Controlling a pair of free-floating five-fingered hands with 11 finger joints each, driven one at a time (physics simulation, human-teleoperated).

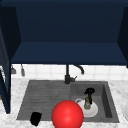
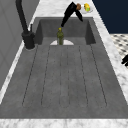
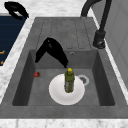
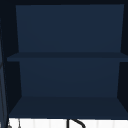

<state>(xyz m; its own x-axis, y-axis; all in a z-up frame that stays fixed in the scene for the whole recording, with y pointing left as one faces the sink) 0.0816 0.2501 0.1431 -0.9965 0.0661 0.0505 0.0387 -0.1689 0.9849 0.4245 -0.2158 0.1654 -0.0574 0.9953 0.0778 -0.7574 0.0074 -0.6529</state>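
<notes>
A green bottle (image 1: 87, 103) with a yellow cap stands upright on a white plate (image 1: 93, 112) in the sink's basin (image 1: 107, 105). My right hand (image 1: 89, 91) hovers just above the bottle, open, its fingers pointing down toward the cap. In the right side view this hand (image 3: 51, 50) spreads like an arch, fingertips close over the bottle (image 3: 69, 80) on the plate (image 3: 57, 93). From the left side the same hand (image 2: 71, 12) hangs over the bottle (image 2: 60, 36). My left hand (image 1: 35, 118) floats idle at the sink's front left corner, fingers relaxed.
A black faucet (image 1: 67, 75) rises behind the sink, between the ribbed drainboard (image 1: 42, 97) and the basin. A big red ball (image 1: 67, 115) shows at the front edge. A dish with yellow and orange food (image 2: 86, 7) sits on the right counter. Dark blue cabinet shelves (image 4: 67, 56) hang above.
</notes>
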